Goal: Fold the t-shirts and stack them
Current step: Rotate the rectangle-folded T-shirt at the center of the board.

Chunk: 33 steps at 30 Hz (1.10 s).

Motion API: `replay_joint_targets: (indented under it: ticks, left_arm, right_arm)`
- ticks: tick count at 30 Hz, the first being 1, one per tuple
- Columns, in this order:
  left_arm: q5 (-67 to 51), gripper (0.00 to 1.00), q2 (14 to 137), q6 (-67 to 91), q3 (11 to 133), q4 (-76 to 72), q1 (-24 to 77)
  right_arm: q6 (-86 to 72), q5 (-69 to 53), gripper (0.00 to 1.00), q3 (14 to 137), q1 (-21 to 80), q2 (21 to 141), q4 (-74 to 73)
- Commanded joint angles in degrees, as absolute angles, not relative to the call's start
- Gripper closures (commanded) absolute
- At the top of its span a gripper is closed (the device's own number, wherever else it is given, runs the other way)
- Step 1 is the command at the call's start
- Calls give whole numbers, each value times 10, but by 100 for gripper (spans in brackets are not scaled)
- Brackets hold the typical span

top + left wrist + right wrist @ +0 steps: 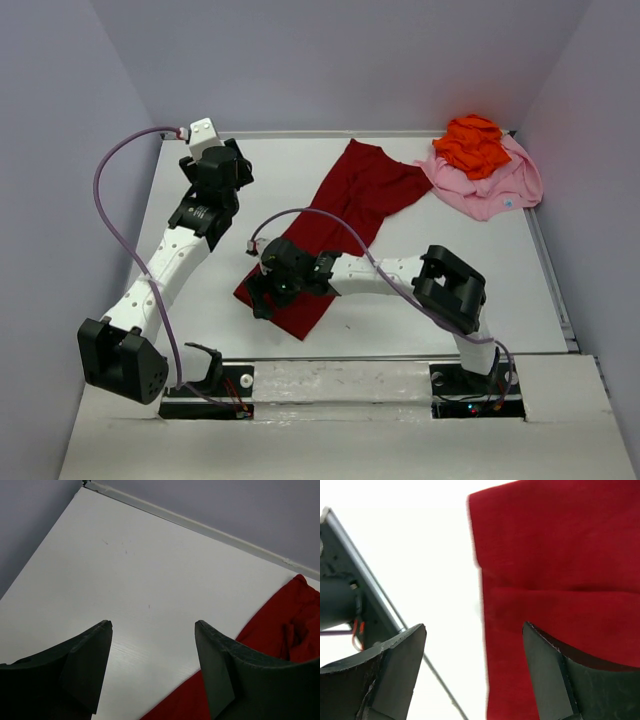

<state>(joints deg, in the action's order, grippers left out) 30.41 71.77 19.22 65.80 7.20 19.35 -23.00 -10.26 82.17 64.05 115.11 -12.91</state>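
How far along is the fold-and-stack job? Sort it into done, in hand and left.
Done: the dark red shirt looks partly folded into a long strip. In hand: nothing gripped; the right gripper is open over the strip's near end, the left gripper open beside it. Left: finishing that fold, then the orange shirt bunched on the crumpled pink shirt in the far right corner. No stack yet.

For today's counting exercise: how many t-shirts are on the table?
3. The dark red t-shirt lies in the middle; the orange t-shirt sits bunched on the pink t-shirt, far right corner. Others might hide beneath.
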Motion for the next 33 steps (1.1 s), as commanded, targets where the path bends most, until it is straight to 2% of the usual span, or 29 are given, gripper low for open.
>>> replay_joint_targets:
  ticks: [1, 8, 21, 33]
  left_arm:
    - [308, 23, 701, 200, 671, 55, 185]
    - [308, 23, 694, 200, 670, 55, 185]
    - [303, 23, 698, 200, 672, 59, 181]
    - [280, 23, 702, 207, 678, 61, 171]
  right_arm:
    - [-252, -115, 17, 846, 652, 1165, -105]
    - [-271, -116, 17, 759, 652, 1155, -89]
    - [-319, -132, 18, 556, 652, 1049, -60]
    - [-372, -65, 18, 376, 652, 795, -179]
